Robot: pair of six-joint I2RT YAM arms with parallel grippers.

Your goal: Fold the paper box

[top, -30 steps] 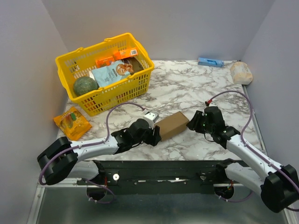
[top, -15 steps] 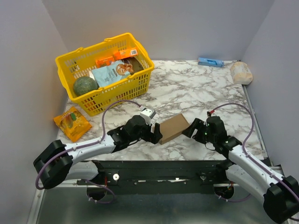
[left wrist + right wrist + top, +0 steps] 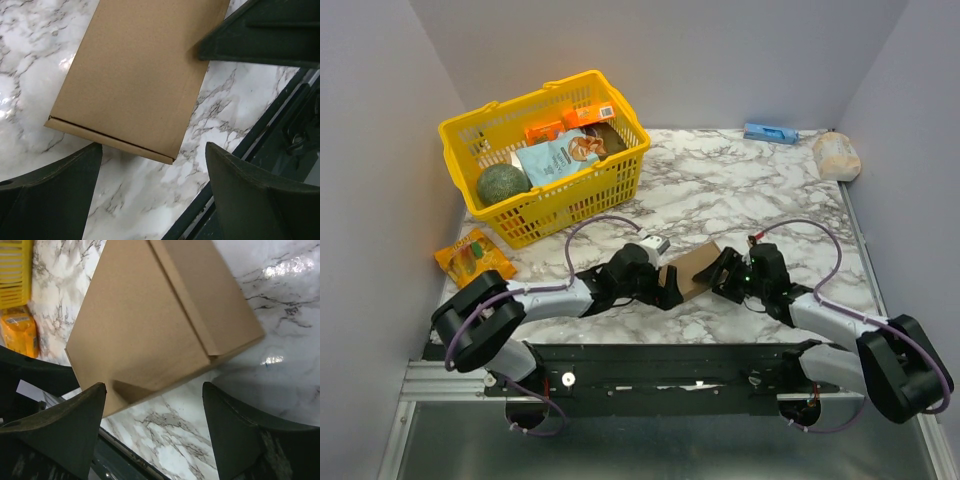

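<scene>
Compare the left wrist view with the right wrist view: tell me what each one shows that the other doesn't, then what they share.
Only the left wrist view: a short end of the paper box with a thin fold line running just inside its edge. Only the right wrist view: a corner of the yellow basket, an orange packet, and a long flap seam along the box. Both: the box lying on the marble table, with the left gripper and right gripper each open and holding nothing.
</scene>
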